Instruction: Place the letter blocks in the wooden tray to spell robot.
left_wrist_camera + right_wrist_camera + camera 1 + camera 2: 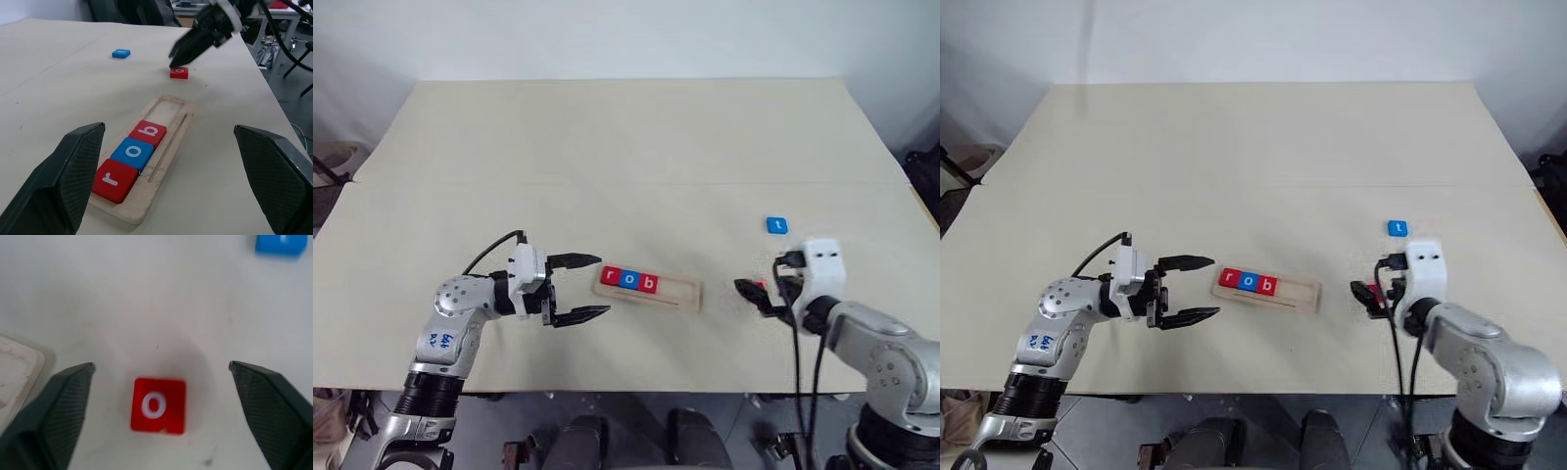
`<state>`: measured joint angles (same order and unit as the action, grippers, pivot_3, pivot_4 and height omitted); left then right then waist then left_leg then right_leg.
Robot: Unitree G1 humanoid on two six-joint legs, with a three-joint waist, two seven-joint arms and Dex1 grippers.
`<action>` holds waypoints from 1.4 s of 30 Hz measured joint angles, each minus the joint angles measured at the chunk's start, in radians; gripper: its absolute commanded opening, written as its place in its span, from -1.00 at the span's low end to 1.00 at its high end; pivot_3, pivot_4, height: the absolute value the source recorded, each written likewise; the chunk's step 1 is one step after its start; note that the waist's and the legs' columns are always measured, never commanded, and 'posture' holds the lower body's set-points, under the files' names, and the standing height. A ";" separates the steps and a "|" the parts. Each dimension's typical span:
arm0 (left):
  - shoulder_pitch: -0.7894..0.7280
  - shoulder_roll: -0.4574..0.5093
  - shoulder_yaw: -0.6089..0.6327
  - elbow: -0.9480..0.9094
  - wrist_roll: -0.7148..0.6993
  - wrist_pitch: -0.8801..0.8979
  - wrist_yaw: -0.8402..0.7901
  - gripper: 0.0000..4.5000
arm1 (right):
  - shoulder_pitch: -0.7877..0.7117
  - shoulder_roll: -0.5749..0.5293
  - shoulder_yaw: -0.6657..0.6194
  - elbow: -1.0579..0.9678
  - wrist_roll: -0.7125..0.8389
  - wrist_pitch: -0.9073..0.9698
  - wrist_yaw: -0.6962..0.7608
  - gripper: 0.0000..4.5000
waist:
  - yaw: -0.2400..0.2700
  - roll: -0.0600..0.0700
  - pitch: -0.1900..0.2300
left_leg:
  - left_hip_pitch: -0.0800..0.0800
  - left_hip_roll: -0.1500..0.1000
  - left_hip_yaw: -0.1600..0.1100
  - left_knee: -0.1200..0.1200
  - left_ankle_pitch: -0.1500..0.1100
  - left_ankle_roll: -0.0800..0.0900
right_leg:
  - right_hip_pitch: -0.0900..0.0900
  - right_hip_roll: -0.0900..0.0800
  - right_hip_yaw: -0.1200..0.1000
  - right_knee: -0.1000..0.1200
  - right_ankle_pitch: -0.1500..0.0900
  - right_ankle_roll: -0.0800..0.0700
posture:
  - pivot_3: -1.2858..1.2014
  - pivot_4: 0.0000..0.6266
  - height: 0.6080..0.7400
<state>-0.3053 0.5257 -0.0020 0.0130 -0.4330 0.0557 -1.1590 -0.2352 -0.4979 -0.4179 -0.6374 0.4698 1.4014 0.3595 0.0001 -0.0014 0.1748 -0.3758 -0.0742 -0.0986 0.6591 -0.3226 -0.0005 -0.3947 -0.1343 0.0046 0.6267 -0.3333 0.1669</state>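
The wooden tray point(677, 293) lies near the table's front middle. Its left part holds a red r block point(115, 179), a blue o block point(132, 152) and a red b block point(147, 133) in a row; its right part is bare. A red o block point(158, 405) lies flat on the table right of the tray. My right gripper point(161, 365) is open just above it, fingers wide on either side and not touching it. The blue t block point(776, 225) lies farther back on the table. My left gripper point(603, 285) is open, level, pointing at the tray's left end.
The pale table point(626, 157) stretches wide behind the tray. Its front edge runs close below both arms. Black cables point(795, 323) hang along my right forearm.
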 measured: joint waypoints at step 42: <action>0.035 0.035 0.026 -0.061 -0.006 -0.011 0.015 1.00 | -0.321 -0.378 0.510 1.210 -0.289 -1.517 1.166 0.92 | -0.001 0.000 0.001 | 0.001 0.001 0.002 0.003 0.000 0.000 | 0.002 0.000 -0.001 -0.003 0.001 0.001 | 0.03 -0.52 1.00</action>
<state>-0.2701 0.5603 0.0241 -0.0476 -0.4386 0.0447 -1.1438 -0.5561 -0.8754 0.0921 0.5726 0.1812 -0.1158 1.5254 -0.0013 -0.0017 0.1753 -0.3747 -0.0729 -0.0967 0.6621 -0.3230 -0.0004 -0.3924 -0.1347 0.0031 0.6240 -0.3327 0.1681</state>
